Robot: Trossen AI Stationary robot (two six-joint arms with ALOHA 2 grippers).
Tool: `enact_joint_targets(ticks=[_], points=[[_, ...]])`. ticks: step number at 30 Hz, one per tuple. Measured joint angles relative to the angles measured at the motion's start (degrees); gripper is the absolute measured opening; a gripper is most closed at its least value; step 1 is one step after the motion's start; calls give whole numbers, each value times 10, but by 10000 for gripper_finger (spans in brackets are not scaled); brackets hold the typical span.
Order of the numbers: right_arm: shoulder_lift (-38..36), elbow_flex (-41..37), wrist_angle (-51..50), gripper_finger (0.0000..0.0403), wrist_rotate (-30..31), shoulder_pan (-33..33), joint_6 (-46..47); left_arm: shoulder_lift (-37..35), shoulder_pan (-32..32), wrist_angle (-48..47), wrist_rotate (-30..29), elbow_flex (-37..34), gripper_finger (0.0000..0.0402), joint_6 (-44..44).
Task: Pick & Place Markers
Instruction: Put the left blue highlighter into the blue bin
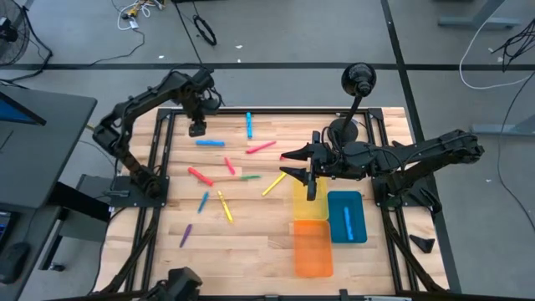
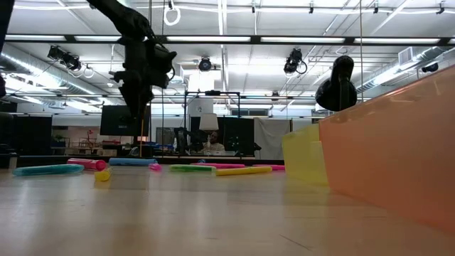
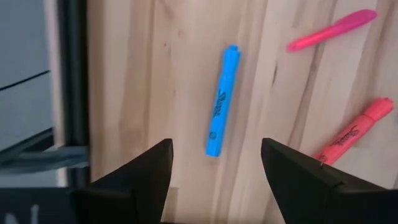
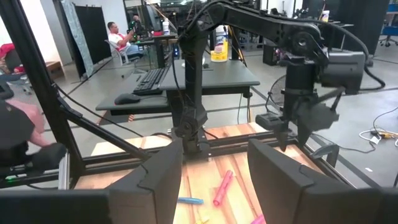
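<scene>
Several markers lie flat on the wooden table (image 1: pixel 251 242). Among them are a blue marker (image 1: pixel 211 143) (image 3: pixel 219 118), a second blue marker (image 1: pixel 249 124), a pink marker (image 1: pixel 262 148) (image 3: pixel 333 29) and a red marker (image 1: pixel 230 166) (image 3: pixel 354 130). My left gripper (image 1: pixel 197 128) (image 3: pixel 214 180) hangs open at the far left, pointing down above the blue marker's near end and clear of it. My right gripper (image 1: pixel 294 165) (image 4: pixel 214 180) stands open and level over the table's middle, holding nothing.
A yellow tray (image 1: pixel 309 205), an orange tray (image 1: pixel 313 248) and a blue tray (image 1: pixel 346 216) holding one blue marker (image 1: pixel 348 221) sit at the near right. More markers, red (image 1: pixel 200 176), green (image 1: pixel 249 177), yellow (image 1: pixel 225 206) and purple (image 1: pixel 185 235), lie mid-table. A black lamp stand (image 1: pixel 358 84) stands at the far right.
</scene>
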Motion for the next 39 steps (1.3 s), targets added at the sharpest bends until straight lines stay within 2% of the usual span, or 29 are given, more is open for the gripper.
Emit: enact_joint_targets(ticks=[11, 19, 23, 32, 39], points=[[0, 0, -1, 185, 0, 0, -1, 76, 0, -3, 10, -3, 249, -34], [0, 0, -5, 185, 0, 0, -2, 79, -2, 73, 8, -107, 249, -34], [0, 0, -5, 185, 0, 0, -2, 79, -5, 137, -15, -150, 249, -34], [0, 0, -5, 185, 0, 0, 3, 76, -8, 215, -13, -204, 249, -14], [0, 0, -5, 185, 0, 0, 3, 76, -8, 220, -21, -206, 248, -15]])
